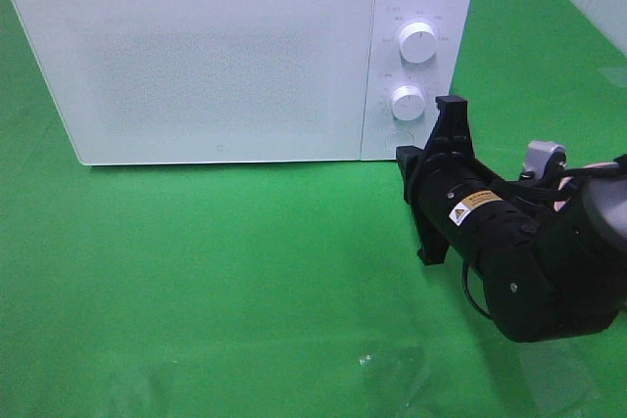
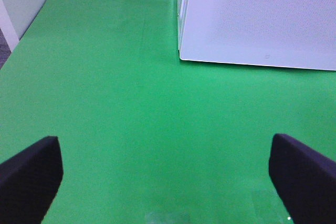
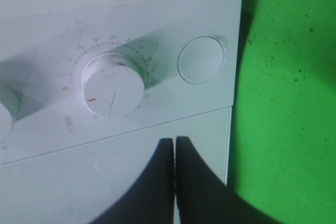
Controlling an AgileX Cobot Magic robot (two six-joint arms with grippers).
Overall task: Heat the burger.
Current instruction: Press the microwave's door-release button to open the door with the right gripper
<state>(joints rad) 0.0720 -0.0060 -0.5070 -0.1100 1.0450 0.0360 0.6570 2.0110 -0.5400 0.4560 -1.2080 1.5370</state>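
Two claws are in view, and neither holds anything. The right claw (image 1: 405,155) has its black fingers (image 3: 157,182) pressed together. Their tips sit at the lower front of the white microwave (image 1: 216,56), close to the seam between the door and the control panel. Whether they touch it cannot be told. In the right wrist view the round button (image 3: 201,60) lies just beside the lower knob (image 3: 113,85), with the fingertips near both. The upper knob (image 1: 418,43) sits above them on the panel. The left claw (image 2: 168,182) has its fingers (image 2: 29,174) spread wide apart, hanging over bare green tabletop (image 1: 245,271) off the microwave's front left corner.

The microwave stands toward the far edge of the tabletop with its door closed flat. The burger shows in none of the views, so where it lies relative to either claw cannot be told.
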